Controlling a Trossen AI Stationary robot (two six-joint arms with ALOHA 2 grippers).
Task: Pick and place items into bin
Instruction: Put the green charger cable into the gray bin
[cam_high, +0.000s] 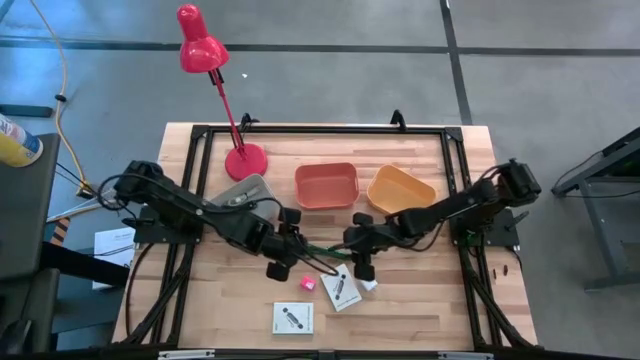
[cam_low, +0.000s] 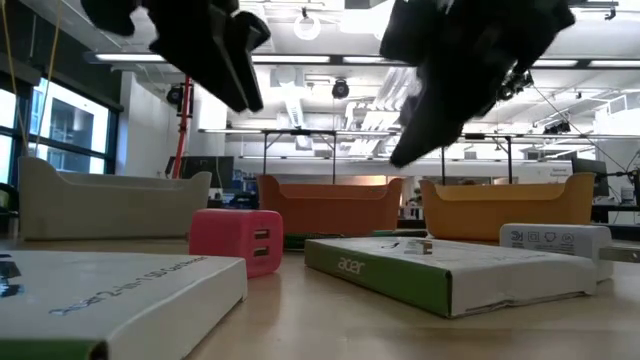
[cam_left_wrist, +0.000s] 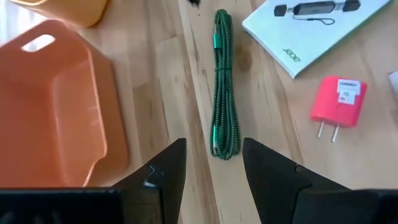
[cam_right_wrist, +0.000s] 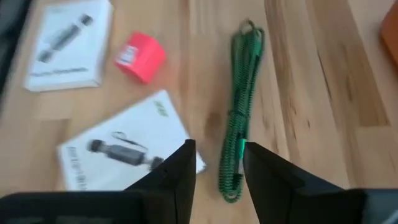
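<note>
- Evidently next for pickup: green cable (cam_left_wrist: 222, 87), bundled lengthwise on bare wood between both claws, near the orange bin (cam_high: 327, 185).
- Left claw (cam_left_wrist: 211, 165) partly open, straddling its end, holding nothing.
- Right claw (cam_right_wrist: 219, 163) likewise parted, empty, opposite end.

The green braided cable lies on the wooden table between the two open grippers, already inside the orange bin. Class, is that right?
Not quite. The green braided cable lies on the bare table beside the orange bin, not in it, as the left wrist view shows. The rest holds.
</note>
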